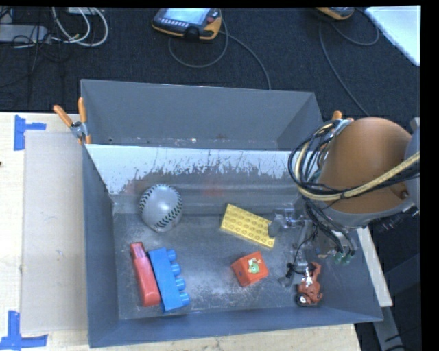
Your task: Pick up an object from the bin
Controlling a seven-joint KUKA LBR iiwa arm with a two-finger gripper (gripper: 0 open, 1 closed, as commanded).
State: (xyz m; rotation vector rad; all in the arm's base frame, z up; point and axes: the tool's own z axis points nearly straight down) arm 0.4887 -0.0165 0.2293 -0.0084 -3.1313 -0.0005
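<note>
Camera view: gripper [297, 269] over small red toy [310, 293], bin [206, 113] right corner.

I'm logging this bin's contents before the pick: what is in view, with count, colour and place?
ball: 1, grey with dark stitching, far left of the bin floor
studded plate: 1, yellow, middle
long block: 1, red, near left, beside the blue brick
studded brick: 1, blue, near left
small block: 1, orange-red with a green spot, near middle
small toy: 1, red and black, near right corner, by the gripper
bin: 1, grey metal
handheld controllers: 2, dark and orange, beyond the bin
gripper: 1, dark, over the bin's right side
wrist cover: 1, orange-brown, cables around it
</note>
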